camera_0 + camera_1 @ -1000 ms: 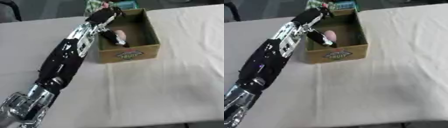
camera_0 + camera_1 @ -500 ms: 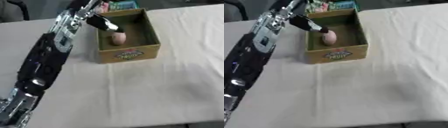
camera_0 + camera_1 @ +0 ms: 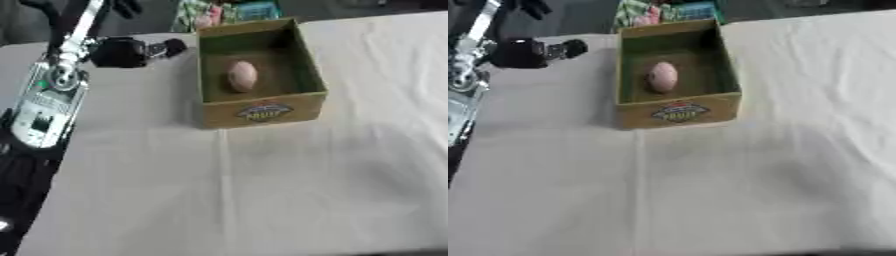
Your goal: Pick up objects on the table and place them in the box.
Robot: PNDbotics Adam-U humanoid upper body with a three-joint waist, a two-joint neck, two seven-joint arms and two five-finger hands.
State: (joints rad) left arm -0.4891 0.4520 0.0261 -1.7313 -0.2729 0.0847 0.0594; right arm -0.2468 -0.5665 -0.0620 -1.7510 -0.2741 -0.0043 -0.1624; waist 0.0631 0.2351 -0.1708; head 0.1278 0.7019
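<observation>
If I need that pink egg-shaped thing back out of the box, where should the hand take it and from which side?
Come straight down from above: the box walls close every side. The pink egg-shaped thing lies on the floor, long axis running away from the robot, so pinching across its narrow middle, left to right, looks best.

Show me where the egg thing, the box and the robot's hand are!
pink egg-shaped thing (image 3: 242, 75): left eye view, its middle.
box (image 3: 261, 112): left eye view, front wall by the label.
left hand (image 3: 122, 51): left eye view, the dark palm.
</observation>
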